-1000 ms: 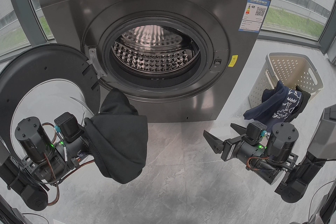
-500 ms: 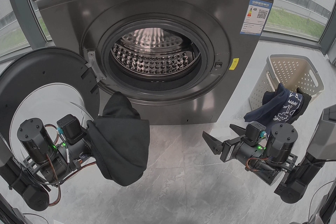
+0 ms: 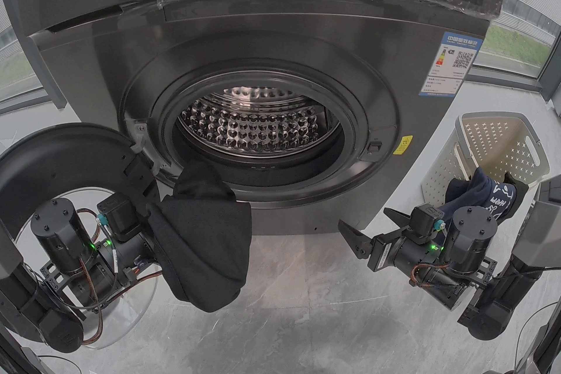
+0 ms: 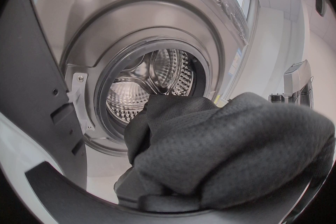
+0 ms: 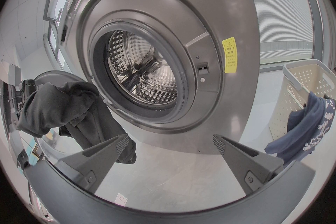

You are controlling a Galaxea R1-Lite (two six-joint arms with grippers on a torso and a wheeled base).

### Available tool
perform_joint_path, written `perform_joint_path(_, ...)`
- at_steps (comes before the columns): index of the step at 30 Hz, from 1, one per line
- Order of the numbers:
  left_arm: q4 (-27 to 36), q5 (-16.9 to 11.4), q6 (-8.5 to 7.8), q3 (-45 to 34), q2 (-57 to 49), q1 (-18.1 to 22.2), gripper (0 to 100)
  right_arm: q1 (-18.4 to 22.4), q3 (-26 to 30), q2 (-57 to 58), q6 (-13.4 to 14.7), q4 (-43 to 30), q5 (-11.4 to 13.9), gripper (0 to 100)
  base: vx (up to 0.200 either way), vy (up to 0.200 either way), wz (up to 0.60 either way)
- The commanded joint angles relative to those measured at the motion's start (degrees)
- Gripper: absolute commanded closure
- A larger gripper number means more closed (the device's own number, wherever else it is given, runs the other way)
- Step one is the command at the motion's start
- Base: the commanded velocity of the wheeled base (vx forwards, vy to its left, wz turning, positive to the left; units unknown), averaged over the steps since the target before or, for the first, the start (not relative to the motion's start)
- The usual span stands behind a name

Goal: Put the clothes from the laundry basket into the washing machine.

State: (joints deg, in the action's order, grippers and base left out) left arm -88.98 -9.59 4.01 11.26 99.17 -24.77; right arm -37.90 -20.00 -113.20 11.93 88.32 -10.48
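as the whole view is closing on the washing machine [image 3: 350,42], the left pincer [image 3: 143,246] is gripping the black garment [image 3: 201,241], now just under the drum mouth [image 3: 257,124] ahead, so loading is becoming possible; the right pincer [image 3: 365,219] is hanging wide, empty.

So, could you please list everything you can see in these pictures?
washing machine: one, dark grey, straight ahead
door: one, dark, swung open to the robot's left
drum: one, silver, no clothes visible inside
black garment: one, hanging from the left claw, just below the opening
laundry basket: one, cream, floor right of the machine
navy garment: one, white print, draped over the basket's rim
left claw: one, holding the black garment
right claw: one, black, open, empty, above the floor
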Motion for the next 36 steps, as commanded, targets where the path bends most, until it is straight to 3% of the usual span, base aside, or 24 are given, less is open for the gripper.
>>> perform_joint_path(1, -0.1, 0.0, 0.03, 0.0, 0.4, 0.0, 100, -0.3, 0.5, 0.1, 0.0, 0.0, 0.0, 0, 0.0, 0.0, 0.0)
perform_joint_path(8, -0.1, 0.0, -0.06, 0.0, 0.8, 0.0, 100, -3.4, 6.3, 0.4, 0.0, 0.1, 0.4, 0, 0.0, 0.0, 0.0)
perform_joint_path(22, -0.1, 0.6, 0.12, 2.4, 4.0, -0.5, 100, -5.5, 11.0, 2.7, -0.1, 0.0, 0.6, 0, 0.0, 0.0, 0.0)
perform_joint_path(27, -0.1, 3.3, 0.21, 6.4, 7.0, -3.8, 100, -5.9, 12.4, 5.2, -0.1, 0.0, 0.5, 0, 0.0, 0.0, 0.0)
perform_joint_path(29, -0.1, 4.7, 1.0, 8.1, 8.1, -5.1, 100, -6.2, 12.7, 5.7, -0.1, 0.0, 0.5, 0, 0.0, 0.0, 0.0)
perform_joint_path(36, -0.1, 9.1, 1.7, 16.6, 12.0, -5.5, 100, -6.5, 12.7, 5.7, -0.1, 0.0, 0.5, 0, 0.0, 0.0, 0.0)
